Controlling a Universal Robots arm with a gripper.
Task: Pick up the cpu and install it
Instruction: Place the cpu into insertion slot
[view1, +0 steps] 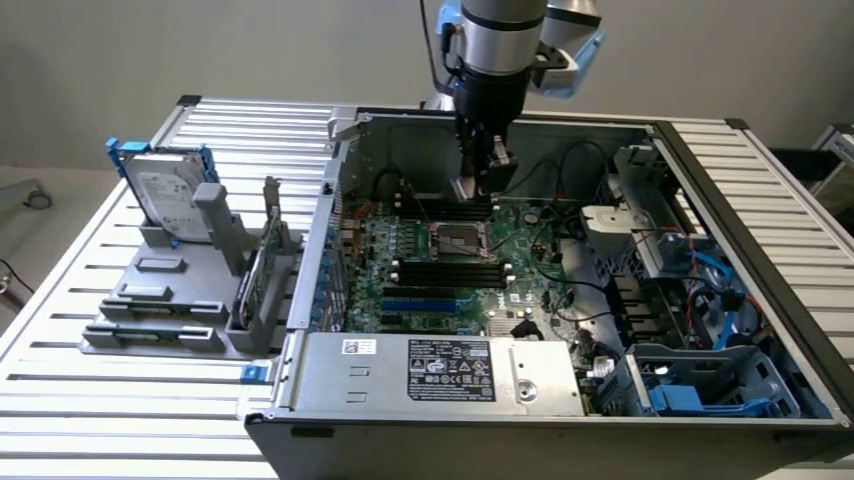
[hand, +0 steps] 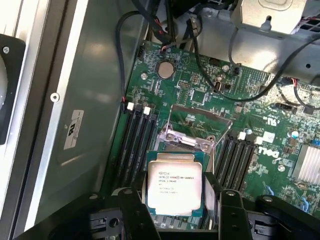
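The cpu (hand: 174, 185) sits clamped between the two black fingers of the gripper (hand: 180, 207), which bear on its opposite edges. It hangs inside the open computer case (view1: 747, 210), above the green motherboard (hand: 200, 90).

In the exterior view the gripper (view1: 477, 185) hangs just on the far side of the socket (view1: 454, 243), over the black memory slots there. From the wrist, the socket (hand: 192, 130) lies beyond the chip with its metal load plate tipped up and its bed bare.

The pick-up looks done and the carry to the socket is the step in hand; the chip is not yet seated. Seating it would likely call for bringing it squarely over the open frame, level and turned to match the socket's outline. It would also need to clear the raised plate and the nearby slots.

The chip is a small flat square. A pale silvery lid with dark printed lettering sits on a green base that shows as a thin border around it.
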